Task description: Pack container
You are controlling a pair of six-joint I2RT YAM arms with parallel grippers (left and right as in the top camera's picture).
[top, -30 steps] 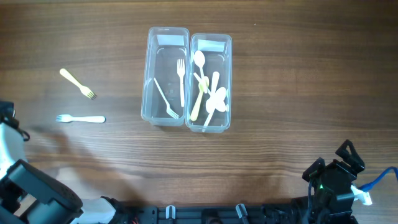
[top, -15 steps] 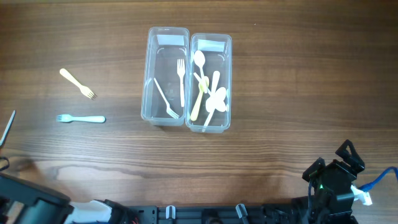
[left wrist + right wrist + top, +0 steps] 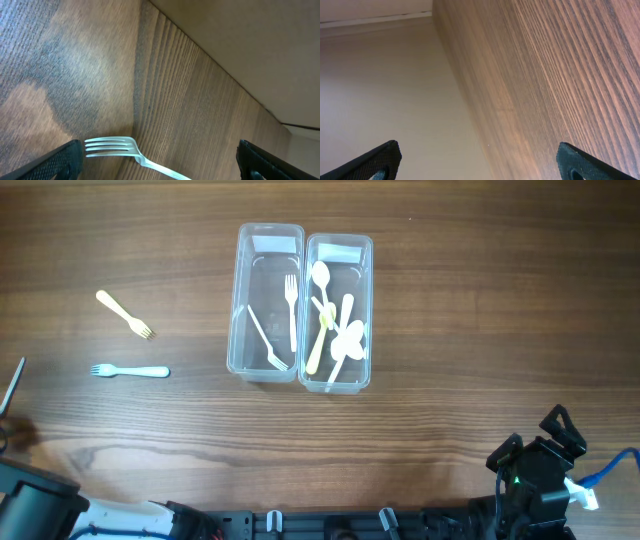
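Observation:
Two clear containers stand side by side mid-table. The left container [image 3: 266, 250] holds two forks [image 3: 291, 310]. Several spoons [image 3: 335, 320] lie in the right container [image 3: 340, 248]. Loose on the wood to the left are a cream fork [image 3: 125, 315] and a pale fork [image 3: 130, 371]. My left gripper [image 3: 159, 152] is open, with a pale fork [image 3: 125, 149] lying on the table between its fingers [image 3: 60, 161], untouched. In the overhead view both arms show, the left at the bottom left corner and the right at the bottom right. My right gripper [image 3: 477, 155] is open and empty at the table's front right [image 3: 532, 445].
Bare wood surrounds the containers. The right wrist view looks past the table's edge [image 3: 465, 100] onto a beige wall. A blue cable [image 3: 610, 465] trails by the right arm.
The left arm has drawn back toward the bottom left corner of the overhead view. Forks, containers and the right arm have not moved.

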